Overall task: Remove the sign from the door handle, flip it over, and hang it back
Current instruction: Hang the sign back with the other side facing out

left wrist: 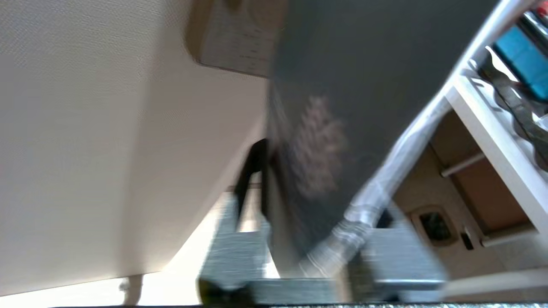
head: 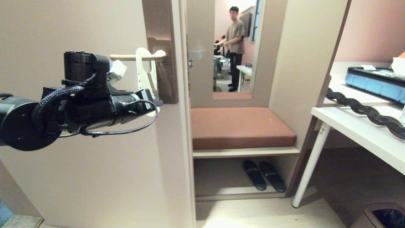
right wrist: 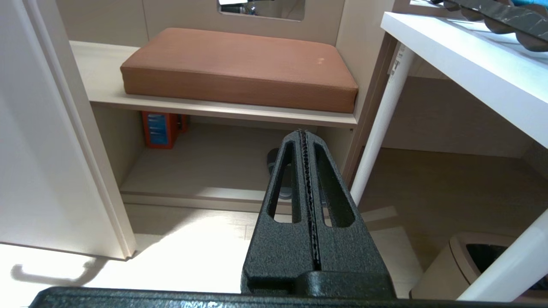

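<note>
Beige door panel fills the near side, with the sign (head: 146,74) hanging on the door handle (head: 138,57). The left claw (head: 151,102) sits at the sign's lower end; its jaws stand apart. Pulling away crookedly could snag and unhook the sign. The sign's lower end is hidden. The right claw (right wrist: 306,171), parked low, is pressed together.

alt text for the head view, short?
The left gripper reaches level to the lower end of a white sign hanging on the cream door handle of a beige door. Right of the door are a brown cushioned bench, black slippers beneath it, and a white table.
</note>
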